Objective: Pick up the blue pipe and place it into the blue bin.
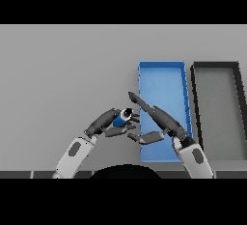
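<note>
Left robot hand [107, 122] fingers are being kept curled round the blue pipe [122, 117], which is being held above the grey tabletop [62, 74] just left of the blue bin [161, 65]. The right robot hand [161, 120] is being held with straight fingers over the bin's left edge, beside a black bin [215, 65].
</note>
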Available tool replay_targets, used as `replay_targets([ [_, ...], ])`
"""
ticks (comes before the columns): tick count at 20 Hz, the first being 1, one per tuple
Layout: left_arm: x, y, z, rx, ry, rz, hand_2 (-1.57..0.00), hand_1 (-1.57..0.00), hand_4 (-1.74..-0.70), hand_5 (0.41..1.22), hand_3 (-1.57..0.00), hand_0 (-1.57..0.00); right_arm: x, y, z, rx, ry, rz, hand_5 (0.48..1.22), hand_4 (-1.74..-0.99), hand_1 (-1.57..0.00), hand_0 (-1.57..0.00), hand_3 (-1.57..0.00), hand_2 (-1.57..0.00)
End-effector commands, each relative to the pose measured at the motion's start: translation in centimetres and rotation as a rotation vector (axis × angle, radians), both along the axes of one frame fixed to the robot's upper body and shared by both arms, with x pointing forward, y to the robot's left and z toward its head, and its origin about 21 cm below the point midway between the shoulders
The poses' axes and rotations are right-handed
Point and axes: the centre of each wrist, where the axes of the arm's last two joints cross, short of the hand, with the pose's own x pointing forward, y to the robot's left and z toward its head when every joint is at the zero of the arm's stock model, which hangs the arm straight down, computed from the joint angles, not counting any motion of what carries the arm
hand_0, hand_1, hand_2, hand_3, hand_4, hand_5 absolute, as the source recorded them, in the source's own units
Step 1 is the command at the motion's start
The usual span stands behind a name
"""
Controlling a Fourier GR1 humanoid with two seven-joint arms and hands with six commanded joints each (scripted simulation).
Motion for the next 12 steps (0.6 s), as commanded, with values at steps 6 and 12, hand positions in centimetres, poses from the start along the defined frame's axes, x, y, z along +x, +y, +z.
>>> replay_targets([
  [6,0.2,-0.1,-0.2,-0.033,0.026,-0.034,-1.57,-1.57,-1.47,1.221,-1.57,-1.57,1.5,3.3,1.7,-0.022,-0.003,0.117,0.514,-1.200,0.00,0.00,0.00,0.00],
  [12,0.2,-0.1,-0.7,-0.013,0.052,-0.031,-1.54,-1.57,-1.56,1.221,-1.30,-1.57,3.5,5.4,2.0,-0.058,0.017,0.176,0.520,-1.303,-0.44,-0.40,-0.31,-0.43],
])
